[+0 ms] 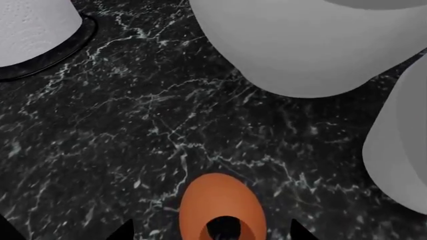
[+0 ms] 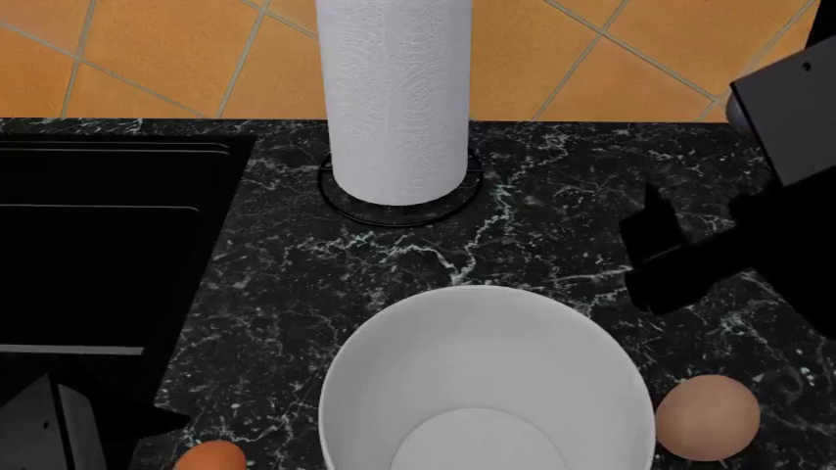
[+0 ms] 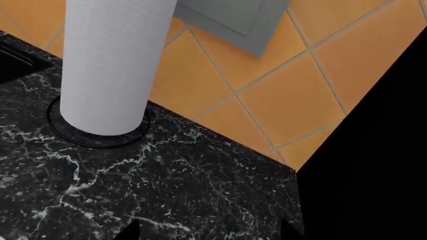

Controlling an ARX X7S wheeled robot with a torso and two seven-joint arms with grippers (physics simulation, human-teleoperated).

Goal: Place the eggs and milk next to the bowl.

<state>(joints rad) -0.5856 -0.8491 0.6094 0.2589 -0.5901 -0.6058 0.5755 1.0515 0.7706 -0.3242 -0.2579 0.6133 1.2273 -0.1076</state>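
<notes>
- Left fingers [image 1: 213,235] spread wide around orange egg [image 1: 221,206]; right fingers [image 3: 210,231] open, empty.
- Smooth, rollable, fragile: gentle squeeze across its middle, probably.

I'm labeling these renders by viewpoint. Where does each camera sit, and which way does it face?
Head: high, facing down at bowl, towel roll; right arm shows.
Left wrist: low over counter, facing orange egg, bowl; end effector tips barely show.
Right wrist: facing towel roll, tiled wall.
All share the roll.
</notes>
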